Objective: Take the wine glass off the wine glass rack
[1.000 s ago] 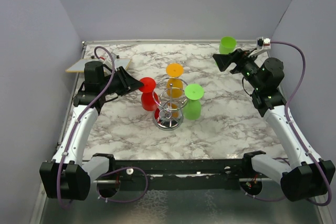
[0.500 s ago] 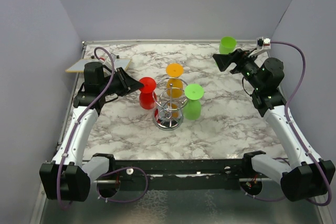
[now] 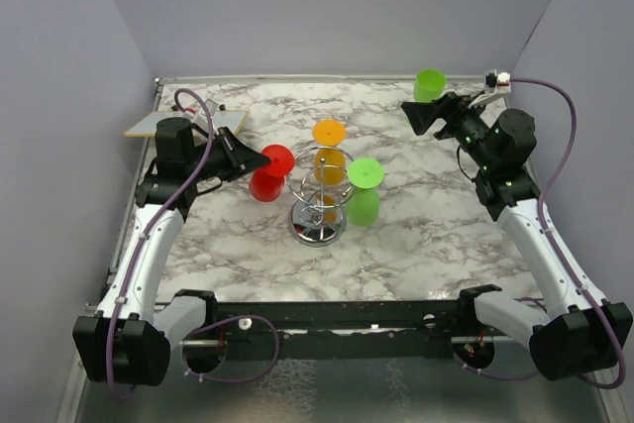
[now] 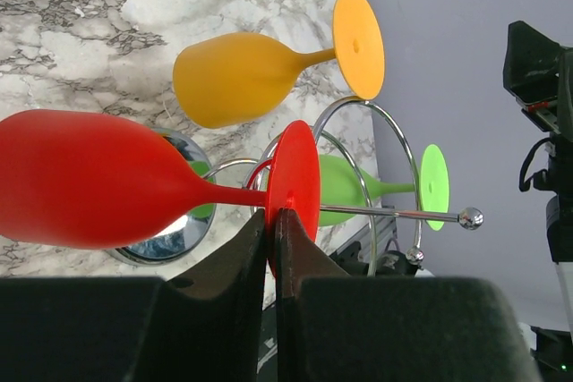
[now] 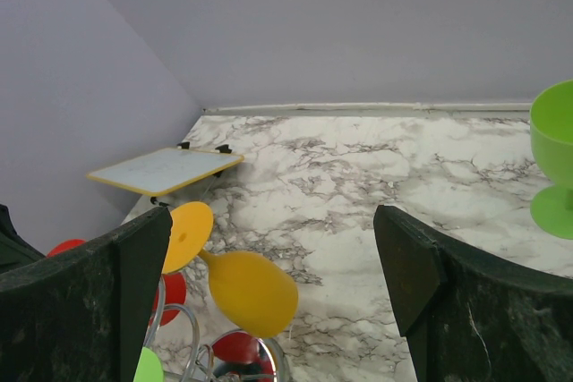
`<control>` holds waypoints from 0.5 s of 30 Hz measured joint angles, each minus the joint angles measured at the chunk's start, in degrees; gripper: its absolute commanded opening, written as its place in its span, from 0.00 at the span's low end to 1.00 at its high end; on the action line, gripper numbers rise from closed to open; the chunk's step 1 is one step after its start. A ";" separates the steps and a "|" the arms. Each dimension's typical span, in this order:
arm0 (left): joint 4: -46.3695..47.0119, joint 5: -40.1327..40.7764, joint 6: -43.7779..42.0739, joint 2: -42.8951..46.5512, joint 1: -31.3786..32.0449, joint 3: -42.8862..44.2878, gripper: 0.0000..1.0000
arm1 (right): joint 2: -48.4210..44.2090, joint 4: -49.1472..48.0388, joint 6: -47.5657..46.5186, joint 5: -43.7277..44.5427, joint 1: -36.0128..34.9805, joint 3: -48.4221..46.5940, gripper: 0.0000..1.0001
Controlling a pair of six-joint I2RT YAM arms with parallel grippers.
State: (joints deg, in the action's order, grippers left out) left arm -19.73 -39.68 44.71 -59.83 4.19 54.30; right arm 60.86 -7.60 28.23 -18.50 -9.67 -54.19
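Light falls soft and even from above, leaving faint shadows on the table (image 3: 426,225). My left fingers (image 4: 394,328) loom dark and blurred up close; the rack (image 4: 385,212) glints.

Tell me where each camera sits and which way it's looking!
Top camera: above and behind the arms, looking down at the table; both arms, left hand and right hand show.
Left wrist camera: on the left arm, looking along its fingers, pinched on the foot of the red wine glass, toward the rack.
Right wrist camera: on the right arm, looking across the table between its spread fingers.
Shared: all three show the orange wine glass.
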 measured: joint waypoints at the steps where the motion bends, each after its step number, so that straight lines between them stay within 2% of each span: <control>1: 0.00 0.00 0.07 0.00 0.00 0.13 0.08 | 0.00 0.00 -0.02 0.00 0.00 0.00 0.96; 9: -0.09 -0.04 0.83 0.09 0.00 1.29 0.00 | 0.00 0.00 -0.02 0.00 0.00 0.00 0.96; 15: -0.52 0.00 1.09 0.09 0.00 2.03 0.00 | 0.00 0.00 -0.02 0.00 0.00 0.00 0.96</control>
State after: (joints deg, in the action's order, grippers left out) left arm -20.25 -39.68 45.80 -59.75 4.19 56.34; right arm 60.86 -7.60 28.21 -18.50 -9.67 -54.19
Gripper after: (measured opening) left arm 0.021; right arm 0.964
